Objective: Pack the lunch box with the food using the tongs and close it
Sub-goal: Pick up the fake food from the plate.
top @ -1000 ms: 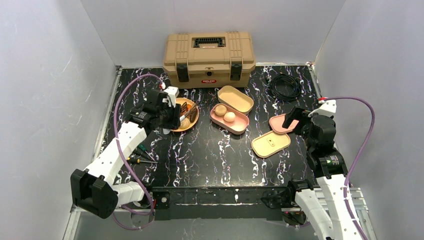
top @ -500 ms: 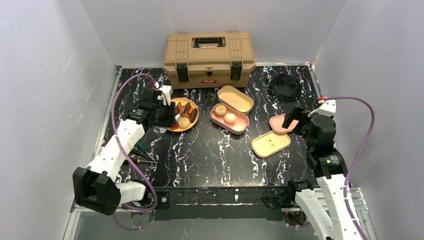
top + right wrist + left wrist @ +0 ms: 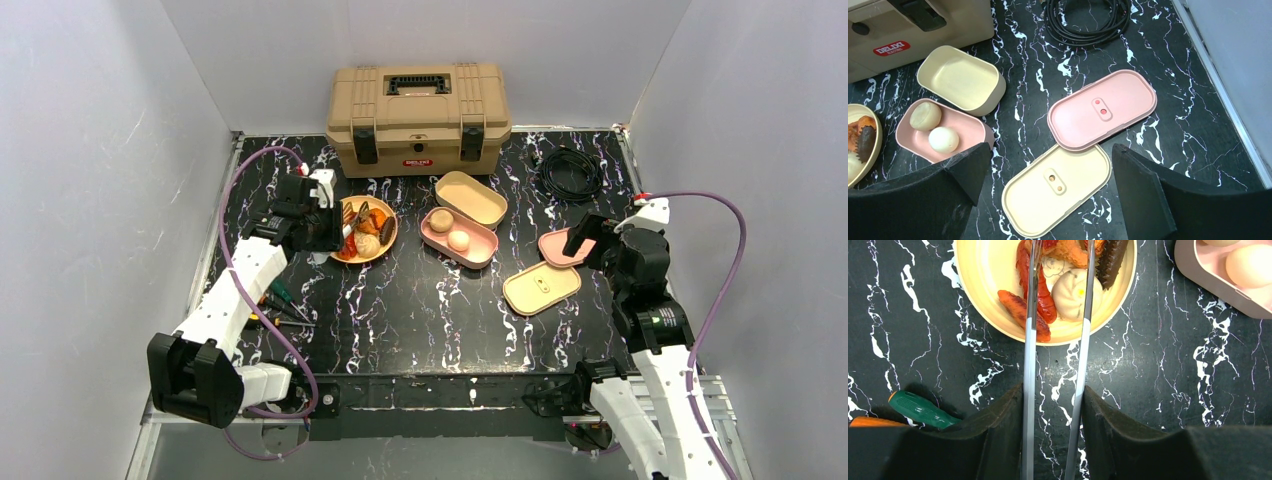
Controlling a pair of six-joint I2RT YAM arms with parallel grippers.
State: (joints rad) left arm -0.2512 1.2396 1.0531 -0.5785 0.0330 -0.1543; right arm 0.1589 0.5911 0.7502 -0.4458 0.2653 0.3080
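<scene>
Food-picking step; left gripper (image 3: 1053,397) half-closed on the tongs (image 3: 1030,355), arms spread over the food (image 3: 1070,292) on the plate (image 3: 973,275); right gripper (image 3: 1048,162) wide open, empty; next likely pinch one piece, carry to the pink lunch box (image 3: 968,131).

A red label (image 3: 893,48) on the tan toolbox (image 3: 948,30) reads "DELIXI"; the smaller print beneath is too small to read.
</scene>
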